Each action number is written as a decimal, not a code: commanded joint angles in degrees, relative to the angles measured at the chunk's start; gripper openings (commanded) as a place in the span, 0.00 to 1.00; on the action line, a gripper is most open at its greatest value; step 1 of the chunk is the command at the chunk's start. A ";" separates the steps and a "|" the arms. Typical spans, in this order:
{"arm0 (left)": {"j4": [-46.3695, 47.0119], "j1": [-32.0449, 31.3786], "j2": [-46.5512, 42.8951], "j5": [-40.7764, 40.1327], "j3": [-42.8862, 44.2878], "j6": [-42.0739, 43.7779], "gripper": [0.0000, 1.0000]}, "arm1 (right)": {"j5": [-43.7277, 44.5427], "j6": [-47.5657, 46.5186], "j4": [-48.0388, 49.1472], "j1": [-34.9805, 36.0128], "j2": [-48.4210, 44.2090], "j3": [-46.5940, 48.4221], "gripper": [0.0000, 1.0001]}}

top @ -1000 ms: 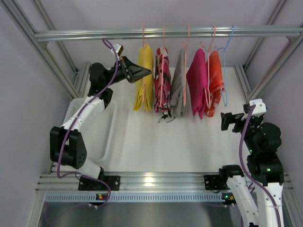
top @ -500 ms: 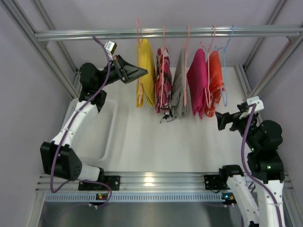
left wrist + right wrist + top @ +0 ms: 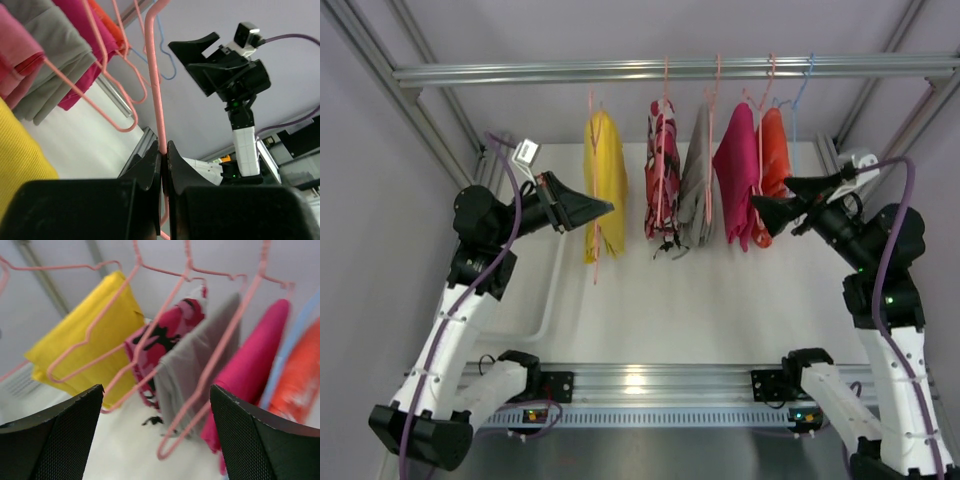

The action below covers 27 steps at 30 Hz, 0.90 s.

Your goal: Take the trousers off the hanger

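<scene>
My left gripper [image 3: 598, 208] [image 3: 163, 147] is shut on the wire of a pink hanger [image 3: 159, 95] that carries the yellow trousers [image 3: 605, 180] [image 3: 20, 160]. The hanger's hook sits just below the rail [image 3: 520, 73], left of the others. The patterned [image 3: 662, 175], grey [image 3: 698, 190] and magenta trousers hang on pink hangers on the rail, the orange on a blue one. My right gripper [image 3: 760, 207] [image 3: 156, 390] is open and empty, by the magenta pair and pointing left at the row; its wrist view shows the yellow [image 3: 95, 325], patterned [image 3: 165, 330] and grey [image 3: 200, 365] pairs ahead.
A blue hanger [image 3: 798, 150] with the orange trousers hangs at the rail's right end. A white bin [image 3: 545, 300] lies on the table at the left, below my left arm. Metal frame posts stand at both sides.
My left arm has drawn the hanger with the yellow trousers left and towards the front, off the rail. My right arm has risen and swung left towards the hanging row, its jaws slightly narrower.
</scene>
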 commanded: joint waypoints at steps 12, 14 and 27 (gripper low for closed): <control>-5.02 0.27 -8.99 -9.51 0.51 18.54 0.00 | 0.71 25.08 19.14 32.44 26.86 18.70 0.74; -4.41 0.18 -9.08 -8.64 0.42 18.54 0.00 | 0.97 30.25 22.83 34.19 29.50 18.97 0.74; 2.62 0.09 -8.82 -5.82 3.40 11.17 0.00 | 1.06 37.84 26.18 40.26 40.93 26.35 0.69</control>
